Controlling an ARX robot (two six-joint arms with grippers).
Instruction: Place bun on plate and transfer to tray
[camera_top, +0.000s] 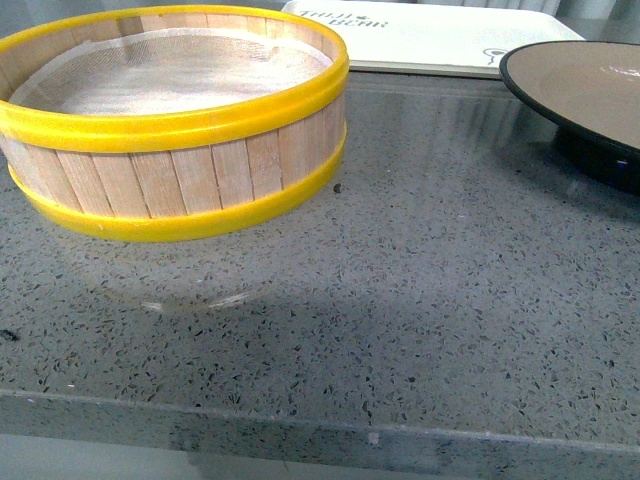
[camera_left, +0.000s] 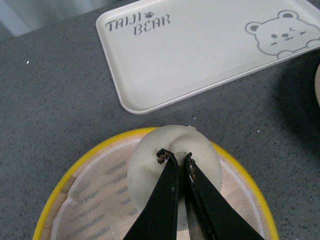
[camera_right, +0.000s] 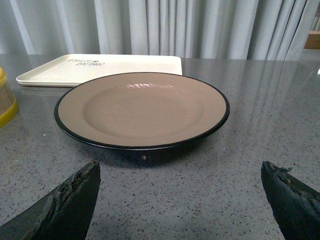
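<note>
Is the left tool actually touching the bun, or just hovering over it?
Touching. The left wrist view shows the left tool pinching the bun at its twisted top, with no gap.

Steamer (camera_top: 180, 170) sits at left on the grey speckled counter (camera_top: 420, 300): wood-slat wall, yellow bands top & bottom, upright, w/ a white mesh liner (camera_top: 170, 75) across its floor. Counter's glossy, w/ a faint reflection of the steamer just in front of it. Over on the right wrist cam, pale grey curtains (camera_right: 200, 27) hang in folds behind the counter's far edge.
</note>
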